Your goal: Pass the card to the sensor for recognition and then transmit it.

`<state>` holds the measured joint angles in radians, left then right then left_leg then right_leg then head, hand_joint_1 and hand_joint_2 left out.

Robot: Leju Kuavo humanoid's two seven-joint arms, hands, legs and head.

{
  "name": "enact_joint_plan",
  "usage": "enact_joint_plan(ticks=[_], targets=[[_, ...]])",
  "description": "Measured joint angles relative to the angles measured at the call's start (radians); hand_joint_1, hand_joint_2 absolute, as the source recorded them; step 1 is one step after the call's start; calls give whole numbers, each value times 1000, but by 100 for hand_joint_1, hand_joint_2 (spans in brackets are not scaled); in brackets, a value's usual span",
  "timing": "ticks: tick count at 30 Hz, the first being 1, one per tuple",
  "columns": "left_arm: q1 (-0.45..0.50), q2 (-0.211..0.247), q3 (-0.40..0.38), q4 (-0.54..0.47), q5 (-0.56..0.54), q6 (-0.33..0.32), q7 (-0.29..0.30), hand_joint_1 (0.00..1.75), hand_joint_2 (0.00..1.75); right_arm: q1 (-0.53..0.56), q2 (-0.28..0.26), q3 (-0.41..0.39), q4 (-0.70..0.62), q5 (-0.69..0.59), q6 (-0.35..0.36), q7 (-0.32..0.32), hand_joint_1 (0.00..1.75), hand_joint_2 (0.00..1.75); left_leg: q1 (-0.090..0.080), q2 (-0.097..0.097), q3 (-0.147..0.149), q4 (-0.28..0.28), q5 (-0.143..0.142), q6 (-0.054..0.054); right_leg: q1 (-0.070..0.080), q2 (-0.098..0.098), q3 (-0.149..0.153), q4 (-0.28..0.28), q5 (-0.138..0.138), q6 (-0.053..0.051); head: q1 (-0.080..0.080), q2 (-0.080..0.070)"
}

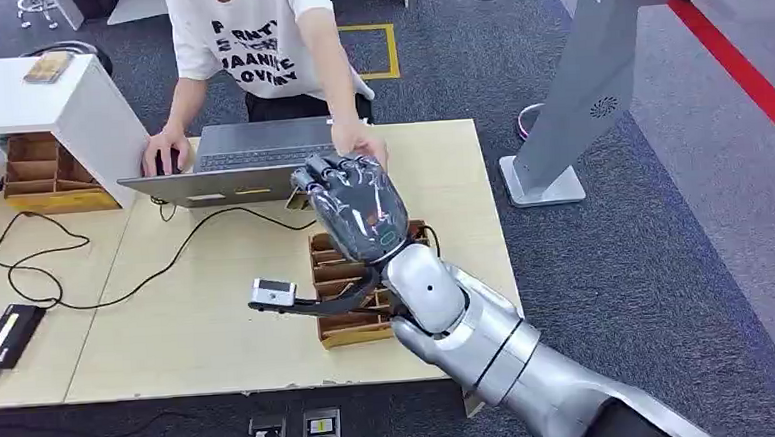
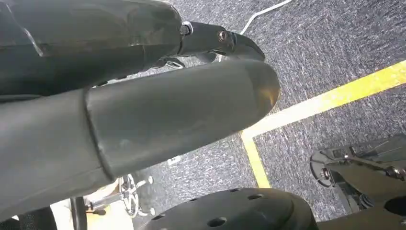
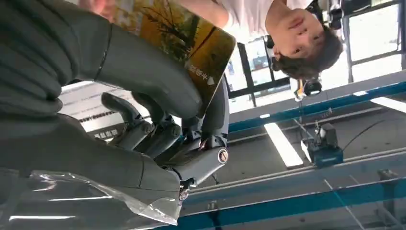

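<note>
My right hand (image 1: 358, 205) is raised above the middle of the wooden table (image 1: 218, 317), its back toward my head. In the right wrist view this hand (image 3: 158, 129) pinches a card (image 3: 191, 43) with a yellow and orange picture between thumb and fingers. A person's hand (image 1: 359, 140) reaches over the laptop to my fingertips, and the person's fingers (image 3: 98, 5) touch the card's far edge. The small grey sensor (image 1: 272, 293) sits on a black arm below and left of my hand. My left hand (image 2: 167, 105) hangs over the carpet, holding nothing.
An open laptop (image 1: 250, 156) lies at the table's far side, the person behind it. A compartmented wooden box (image 1: 342, 281) stands under my wrist. A white cabinet (image 1: 57, 106) is far left, a grey kiosk (image 1: 586, 78) right. A black device (image 1: 9, 333) and cables lie left.
</note>
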<state>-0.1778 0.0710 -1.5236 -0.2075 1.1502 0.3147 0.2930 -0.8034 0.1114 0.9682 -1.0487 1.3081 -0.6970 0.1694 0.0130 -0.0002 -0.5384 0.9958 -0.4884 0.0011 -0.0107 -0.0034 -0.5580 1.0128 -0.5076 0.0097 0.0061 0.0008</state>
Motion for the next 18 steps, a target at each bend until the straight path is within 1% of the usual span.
enact_joint_plan(ticks=[8,15,18], targets=[[2,0,0,0,10,6,0,0,0,0,0,24,10,-13,0,0,175,175,0,0,0,0,0,0,0,0,0,0,0,0,0,0],[8,0,0,0,21,11,0,0,0,0,-3,26,5,-31,-1,0,175,175,0,0,0,0,0,0,0,0,0,0,0,0,0,0],[10,0,0,0,31,17,0,0,0,4,-5,22,-17,-47,-2,-7,175,175,0,0,0,0,0,0,0,0,0,0,0,0,0,0]])
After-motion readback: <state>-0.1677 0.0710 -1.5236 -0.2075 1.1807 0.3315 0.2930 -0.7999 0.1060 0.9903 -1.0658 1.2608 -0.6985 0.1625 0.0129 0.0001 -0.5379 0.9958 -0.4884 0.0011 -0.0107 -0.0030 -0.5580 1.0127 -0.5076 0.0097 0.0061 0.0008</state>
